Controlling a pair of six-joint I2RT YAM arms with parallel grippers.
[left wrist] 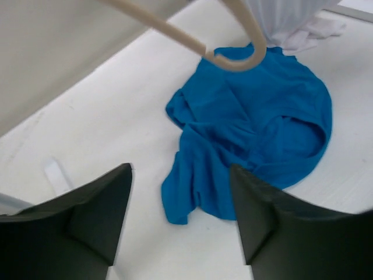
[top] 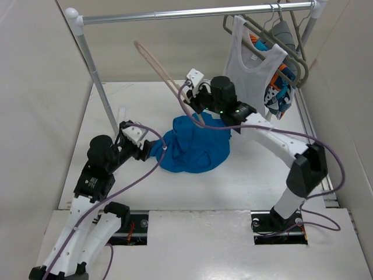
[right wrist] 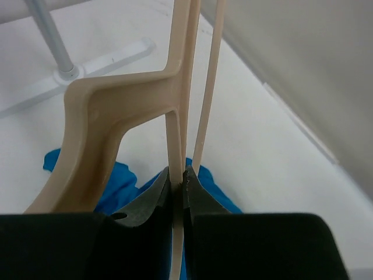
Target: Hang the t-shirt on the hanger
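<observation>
The bright blue t-shirt (top: 195, 146) lies crumpled on the white table, also in the left wrist view (left wrist: 256, 134). The pale beige hanger (top: 160, 70) is held tilted above the shirt's far edge, and its rounded arm end hangs over the shirt. My right gripper (top: 195, 104) is shut on a thin bar of the hanger (right wrist: 116, 111), with the jaws pinching it (right wrist: 178, 181). My left gripper (top: 150, 150) is open and empty above the shirt's left edge. Its two dark fingers (left wrist: 99, 210) stand wide apart, well above the cloth.
A metal clothes rail (top: 192, 11) spans the back, with its post (top: 96, 81) at the left. A white tank top (top: 250, 64), a patterned garment (top: 280, 87) and grey hangers (top: 291, 35) hang at the right. The rack's foot (right wrist: 87, 70) lies on the table.
</observation>
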